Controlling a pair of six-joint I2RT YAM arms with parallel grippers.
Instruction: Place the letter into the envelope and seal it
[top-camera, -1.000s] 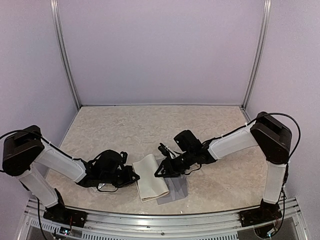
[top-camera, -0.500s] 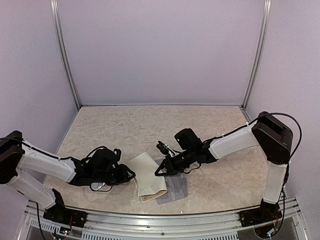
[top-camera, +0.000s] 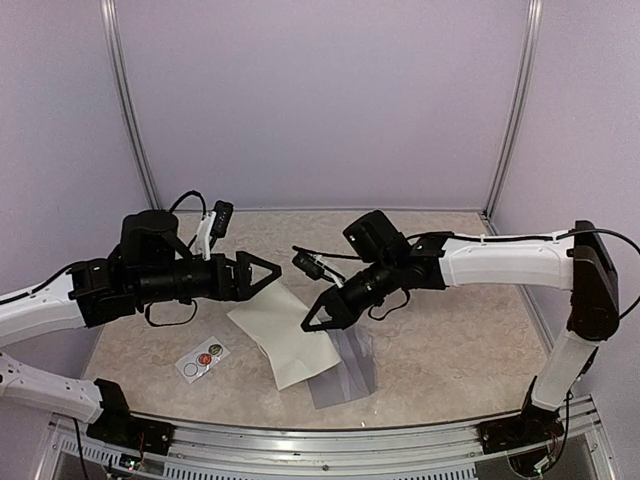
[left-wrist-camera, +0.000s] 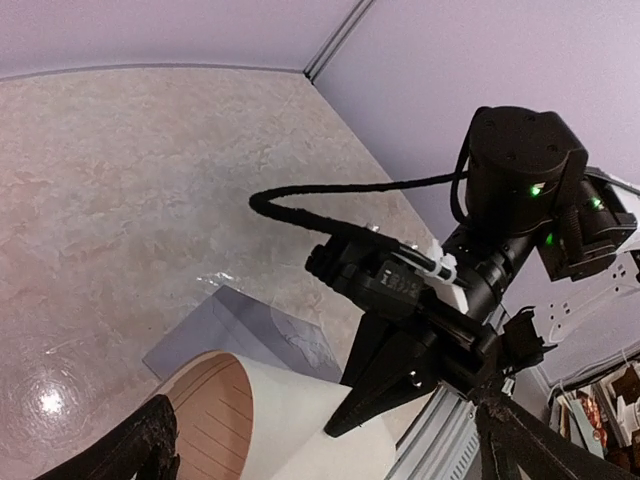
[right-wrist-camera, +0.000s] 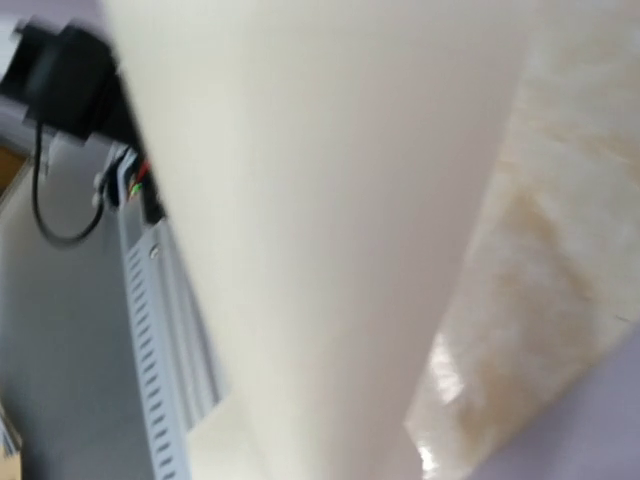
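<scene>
Envelope (top-camera: 346, 376): grey, flat on table (top-camera: 450, 340), near centre, its left part under letter (top-camera: 268, 335). Letter: cream sheet, curled, right edge pinched in clenched right gripper (top-camera: 310, 320). Left gripper (top-camera: 268, 273): above table, left of letter, jaws spread wide, grasping nothing. Sticker card (top-camera: 203, 357): near left, apart from letter.

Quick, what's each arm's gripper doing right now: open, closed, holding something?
Left gripper: open, holding nothing.
Right gripper: closed on the letter.
</scene>
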